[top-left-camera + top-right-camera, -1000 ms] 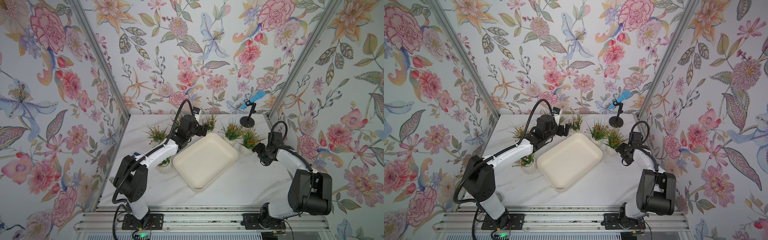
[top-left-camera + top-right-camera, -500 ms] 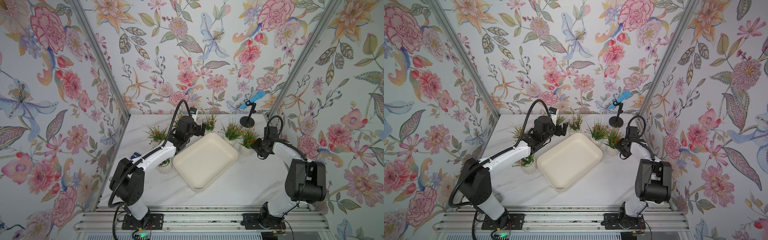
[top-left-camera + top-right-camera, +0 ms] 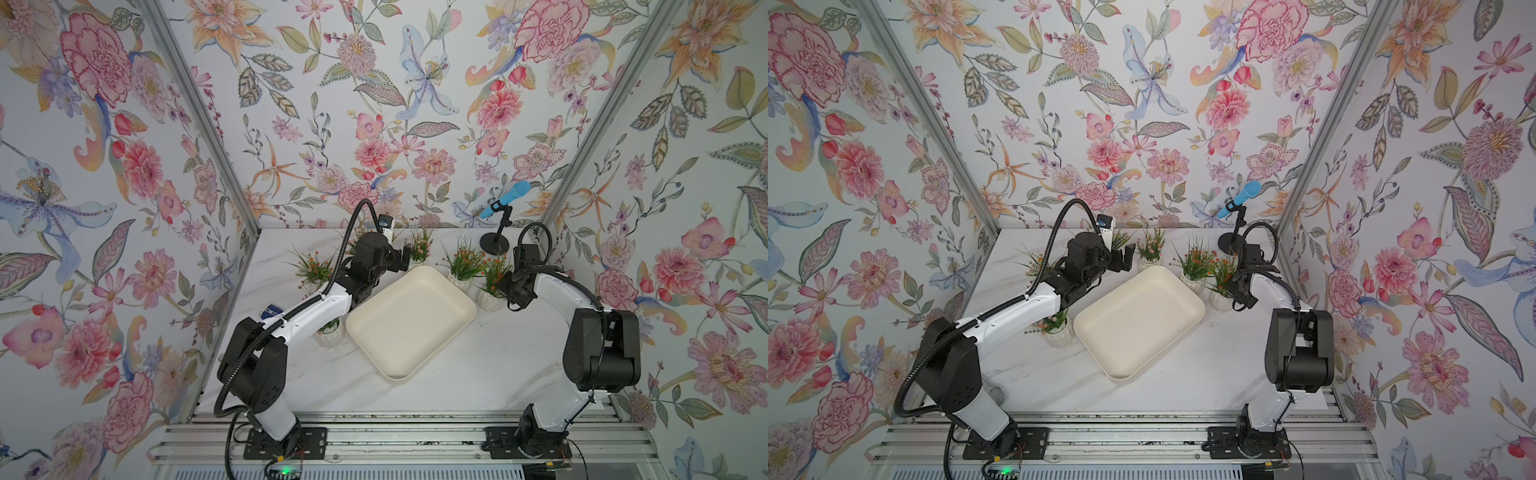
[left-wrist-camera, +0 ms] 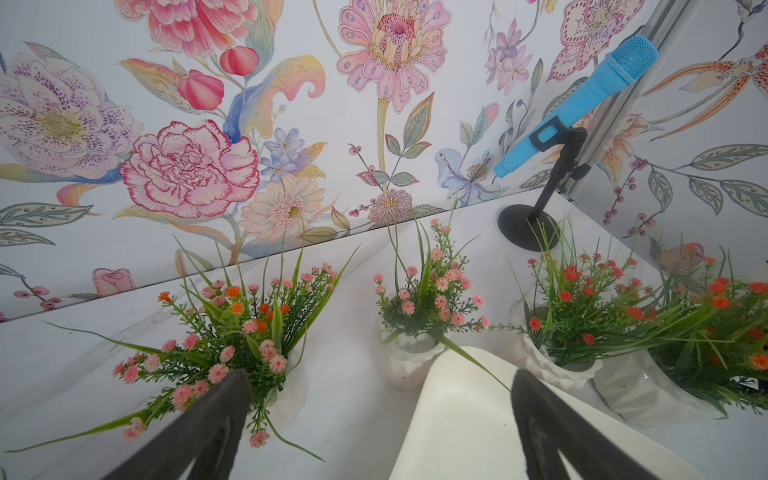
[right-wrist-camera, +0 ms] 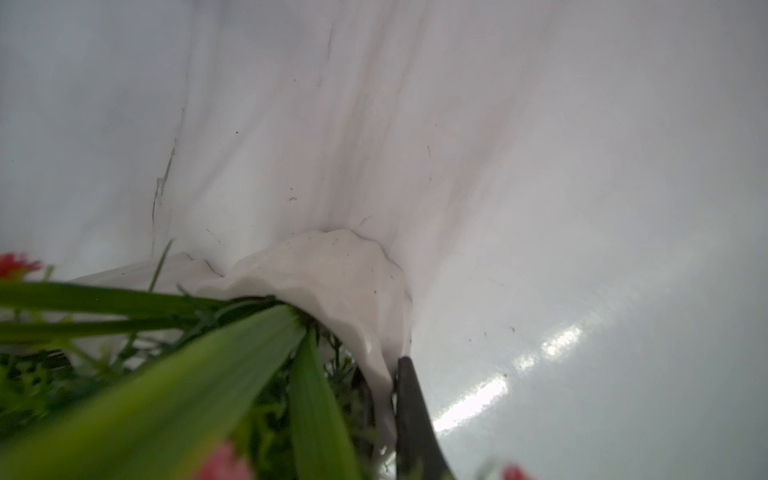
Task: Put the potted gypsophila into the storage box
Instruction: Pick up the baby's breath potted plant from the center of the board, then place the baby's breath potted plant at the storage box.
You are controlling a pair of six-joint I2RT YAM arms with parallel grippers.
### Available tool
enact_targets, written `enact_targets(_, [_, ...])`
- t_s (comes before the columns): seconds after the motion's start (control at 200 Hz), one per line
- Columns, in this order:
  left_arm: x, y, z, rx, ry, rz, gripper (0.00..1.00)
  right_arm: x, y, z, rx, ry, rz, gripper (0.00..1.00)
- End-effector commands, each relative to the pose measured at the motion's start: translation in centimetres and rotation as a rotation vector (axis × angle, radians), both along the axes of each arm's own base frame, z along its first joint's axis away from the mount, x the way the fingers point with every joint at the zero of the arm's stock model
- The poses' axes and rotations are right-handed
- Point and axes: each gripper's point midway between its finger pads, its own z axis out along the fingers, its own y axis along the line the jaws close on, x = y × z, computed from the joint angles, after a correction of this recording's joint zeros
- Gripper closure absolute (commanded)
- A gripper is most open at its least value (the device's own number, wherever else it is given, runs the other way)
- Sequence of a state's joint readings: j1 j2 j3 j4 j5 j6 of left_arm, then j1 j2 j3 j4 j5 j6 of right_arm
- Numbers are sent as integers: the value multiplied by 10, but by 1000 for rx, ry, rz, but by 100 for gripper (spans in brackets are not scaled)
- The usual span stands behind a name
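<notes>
Bright even light; glare streaks on table (image 5: 548,345); blurry foreground leaves (image 5: 187,374)

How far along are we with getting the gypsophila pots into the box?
Done: nothing; the storage box is empty. In hand: the right end effector is shut on the rim of one pot beside the box. The left end effector is open, holding nothing. Left: all six pots.

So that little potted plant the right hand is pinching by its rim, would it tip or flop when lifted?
Probably light: the potted gypsophila is small, with thin sprigs. Pinched at one side of its rim by the right hand, it may hang tilted. Its white ribbed pot looks rigid, while the long blades would likely sway.
</notes>
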State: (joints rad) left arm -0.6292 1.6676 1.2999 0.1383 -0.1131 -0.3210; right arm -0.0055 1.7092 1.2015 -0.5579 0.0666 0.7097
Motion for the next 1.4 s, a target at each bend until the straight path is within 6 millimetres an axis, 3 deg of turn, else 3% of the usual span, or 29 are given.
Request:
enact_targets(0.0, [-4, -2, 14, -1, -45, -9, 0, -7, -9, 32, -55, -32, -10, 100])
enact_targets(0.16, [-3, -7, 21, -11, -68, -36, 0, -9, -4, 83, -95, -102, 45, 100])
enact_targets(0.28, [-4, -16, 25, -26, -78, -79, 0, -18, 14, 118, -109, -133, 117, 100])
enact_targets(0.46, [-12, -30, 22, -31, -68, -173, 0, -36, 53, 157, -102, -188, 224, 100])
enact_targets(0.595, [-17, -26, 25, -33, -71, -172, 0, -33, 102, 171, -59, -228, 343, 100])
enact_targets(0.771, [-21, -1, 27, 7, -92, -77, 0, -5, 172, 165, -74, -222, 481, 99])
enact_targets(0.821, [-20, 7, 17, 32, -74, -41, 0, 3, 190, 157, -70, -207, 513, 99])
enact_targets(0.841, [-25, 14, 30, 21, -94, -27, 0, 6, 199, 154, -65, -203, 528, 99])
enact_targets(0.966, [-32, 37, 22, 41, -82, 54, 0, 25, 235, 127, -54, -176, 586, 99])
enact_targets(1.131, [-44, 57, 17, 28, -75, 114, 0, 46, 250, 89, -56, -114, 597, 99])
enact_targets(1.396, [-54, 71, 12, 8, -73, 156, 0, 61, 254, 55, -83, -69, 596, 99])
